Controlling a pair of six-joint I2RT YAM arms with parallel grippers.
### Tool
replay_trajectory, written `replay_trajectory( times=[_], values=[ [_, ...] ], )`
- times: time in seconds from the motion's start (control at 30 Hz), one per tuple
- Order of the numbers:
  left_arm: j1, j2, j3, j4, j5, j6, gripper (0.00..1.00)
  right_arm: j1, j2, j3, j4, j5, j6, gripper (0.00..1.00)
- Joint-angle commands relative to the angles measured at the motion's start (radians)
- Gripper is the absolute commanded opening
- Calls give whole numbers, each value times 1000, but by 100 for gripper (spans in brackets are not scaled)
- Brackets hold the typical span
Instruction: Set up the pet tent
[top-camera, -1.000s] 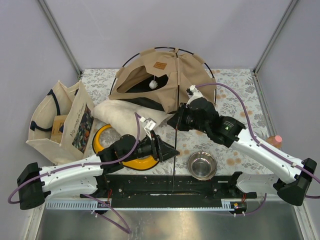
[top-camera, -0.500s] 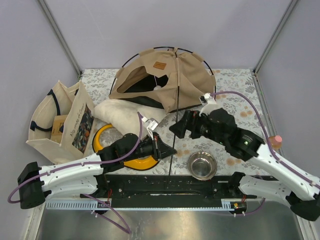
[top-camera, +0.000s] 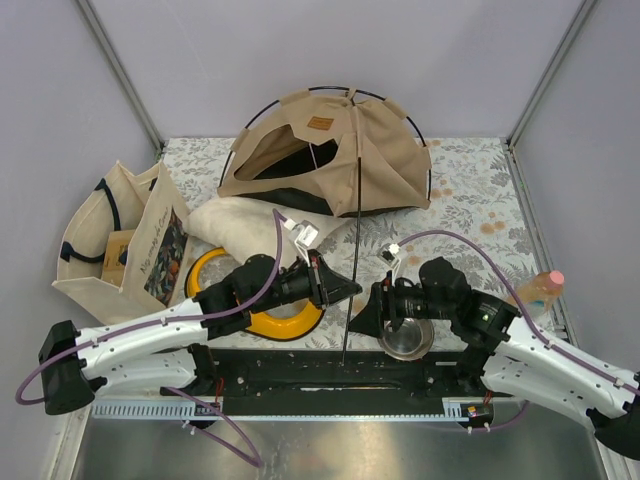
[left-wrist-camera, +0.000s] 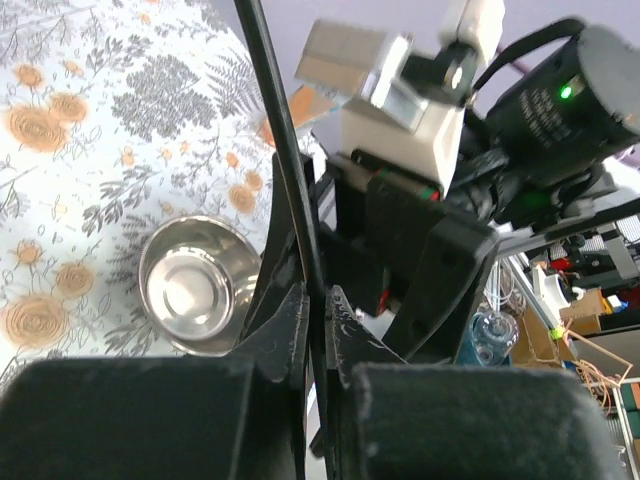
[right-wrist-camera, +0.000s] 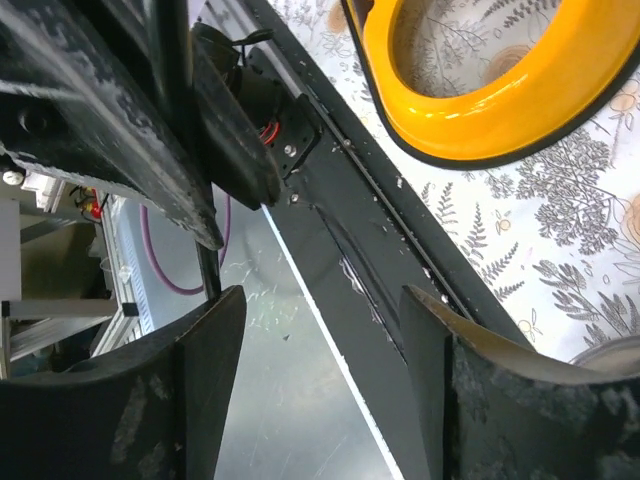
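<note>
Tan canvas pet tent (top-camera: 330, 165) stands domed at the far middle of the floral-patterned worktop (top-camera: 470, 190). Its dark opening faces the near left and a small brown label patch sits close to its top. Curved black poles arch over the fabric on both sides. One thin black pole (top-camera: 350, 270) runs straight from the tent's peak toward the near edge, and its lower end reaches the black base rail between the arms.

The left end effector (top-camera: 345, 290) is clamped on that thin black pole partway down. In the left wrist view its fingers (left-wrist-camera: 290, 320) are pressed together with the pole passing between them. The right end effector (top-camera: 362, 318) sits just right of the pole, near its lower part. Its jaws stand wide apart with nothing between them, and the right wrist view shows only the rail in the gap.

A round stainless steel bowl (top-camera: 405, 335) lies under the right arm. A yellow ring-shaped dish with a black edge (top-camera: 255, 300) lies under the left arm. A white fluffy cushion (top-camera: 245, 225) rests just in front of the tent on the left. A cream printed tote bag with dark handles (top-camera: 120, 240) stands at the left edge of the worktop.
</note>
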Motion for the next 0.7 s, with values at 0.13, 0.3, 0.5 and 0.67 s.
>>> replay_trajectory(
  times=[0.13, 0.3, 0.5, 0.67],
  values=[
    [6, 62, 118, 98, -19, 53, 0, 17, -47, -62, 273, -69, 31, 62],
    [6, 82, 124, 100, -18, 53, 0, 17, -132, -59, 214, 70, 30, 63],
    [6, 76, 127, 81, -29, 57, 0, 17, -289, -62, 85, 313, -21, 69],
    [6, 78, 128, 90, -23, 54, 0, 17, -257, -34, 120, 182, -27, 76]
  ],
)
